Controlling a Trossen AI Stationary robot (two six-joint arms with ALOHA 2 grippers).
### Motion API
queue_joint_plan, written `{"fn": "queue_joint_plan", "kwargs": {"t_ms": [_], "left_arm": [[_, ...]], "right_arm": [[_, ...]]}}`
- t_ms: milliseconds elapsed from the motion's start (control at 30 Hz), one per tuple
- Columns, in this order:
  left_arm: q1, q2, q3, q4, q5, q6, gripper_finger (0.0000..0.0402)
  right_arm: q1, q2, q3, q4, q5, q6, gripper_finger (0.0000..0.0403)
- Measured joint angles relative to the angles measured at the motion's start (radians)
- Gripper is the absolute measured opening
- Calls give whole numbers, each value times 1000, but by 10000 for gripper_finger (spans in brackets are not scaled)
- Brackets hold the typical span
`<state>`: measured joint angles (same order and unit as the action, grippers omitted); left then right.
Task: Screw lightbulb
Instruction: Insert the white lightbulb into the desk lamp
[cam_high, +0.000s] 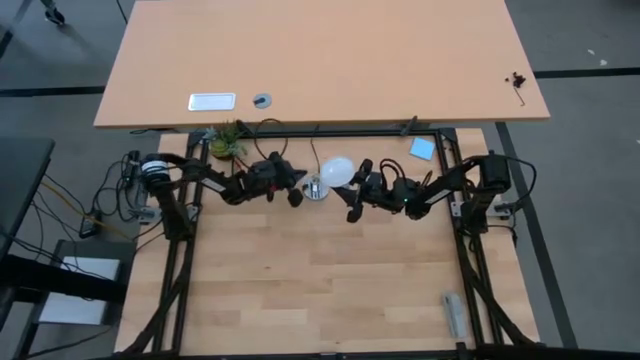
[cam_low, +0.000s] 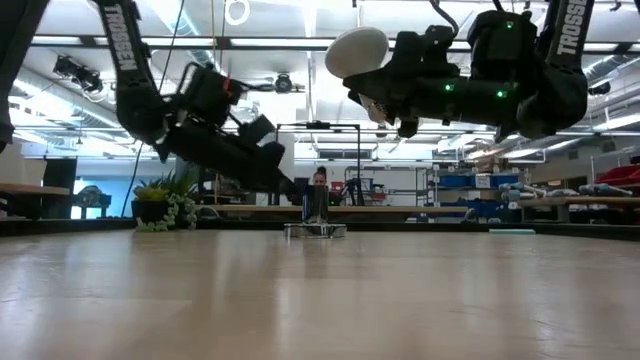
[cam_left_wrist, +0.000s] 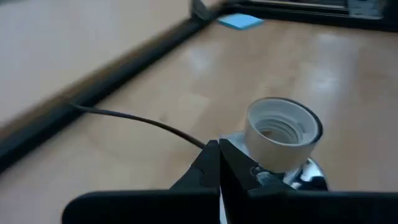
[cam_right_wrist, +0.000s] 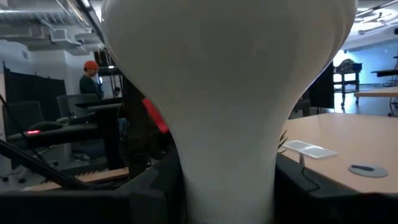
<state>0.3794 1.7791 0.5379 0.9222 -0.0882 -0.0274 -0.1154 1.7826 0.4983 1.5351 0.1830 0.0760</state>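
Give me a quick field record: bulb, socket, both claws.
bulb: white pear-shaped lightbulb, held above the table, not yet in the socket
socket: white threaded socket on a silver disc, upright on the wooden table, empty
right claw: right claw gripping the bulb's narrow end
left claw: left claw shut, at the socket's base

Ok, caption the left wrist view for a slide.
Shut left gripper pressed against the white threaded socket on its silver disc, black cord trailing across the wooden table.

Cam layout
High looks straight down on the bench (cam_high: 300, 290); low sits level at its surface; both share the socket (cam_high: 316, 189).
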Motion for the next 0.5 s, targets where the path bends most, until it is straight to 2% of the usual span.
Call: {"fn": "queue_joint_plan", "kwargs": {"t_ms": [233,500], "left_arm": [[-21,101,70,9,114,0,0],[-94,244,173,15,179,17,0]], "right_arm": [[0,0,2,0,0,-19,165],[0,0,-13,-24,0,-20,165]]}}
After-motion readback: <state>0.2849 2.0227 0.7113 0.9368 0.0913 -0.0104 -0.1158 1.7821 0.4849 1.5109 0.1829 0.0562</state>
